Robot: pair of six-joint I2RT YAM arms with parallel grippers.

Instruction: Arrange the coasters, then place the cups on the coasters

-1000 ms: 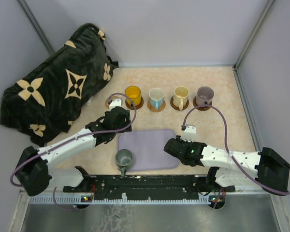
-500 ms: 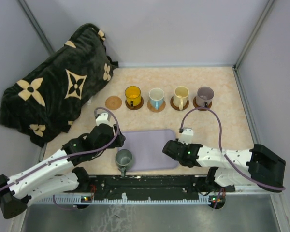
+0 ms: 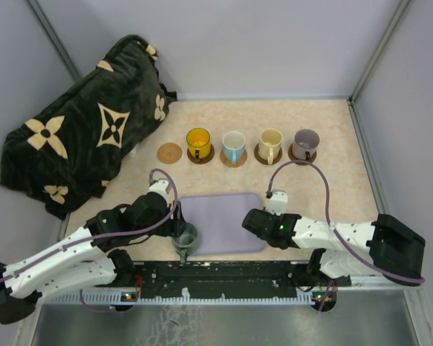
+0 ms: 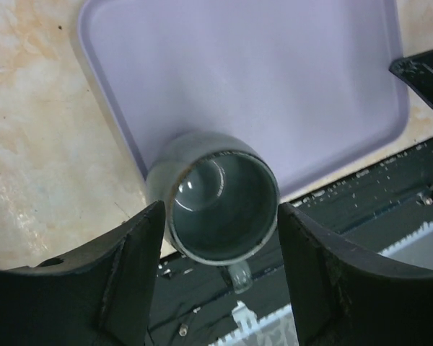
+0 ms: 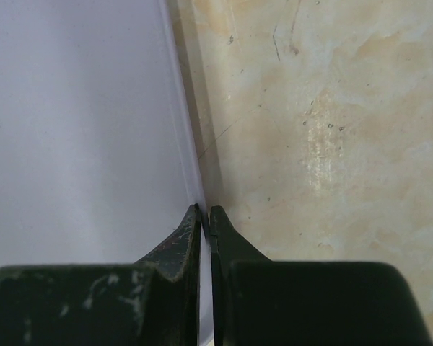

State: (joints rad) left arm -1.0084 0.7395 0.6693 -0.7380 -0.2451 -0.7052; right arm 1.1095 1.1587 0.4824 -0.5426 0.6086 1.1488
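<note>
A second ago the left gripper (image 3: 179, 229) hung over the bare coaster (image 3: 170, 152) at the left end of the row. It has since drawn back toward its base, and that coaster now lies uncovered well beyond it. The gripper now sits at the grey-green mug (image 3: 185, 238), which stands on the near left corner of the lavender tray (image 3: 224, 216). The right gripper (image 3: 248, 220) has hardly shifted, but its fingers have come together. The other four mugs sit on their coasters well beyond both grippers, unmoved: yellow (image 3: 198, 142), white with a blue handle (image 3: 234, 145), cream (image 3: 270, 143) and purple-grey (image 3: 306, 141). A dark flowered blanket (image 3: 86, 130) lies far off to the left gripper's left. The overhead view shows the left fingers at the mug, and the left wrist view shows the left gripper (image 4: 220, 234) spread wide. There the mug (image 4: 220, 209) stands upright between its fingers, close to each, with its handle pointing back toward the wrist and the tray (image 4: 274, 86) stretching ahead. The right wrist view shows the right gripper (image 5: 206, 213) closed at the tray's (image 5: 79, 108) right edge, possibly pinching the rim.
</note>
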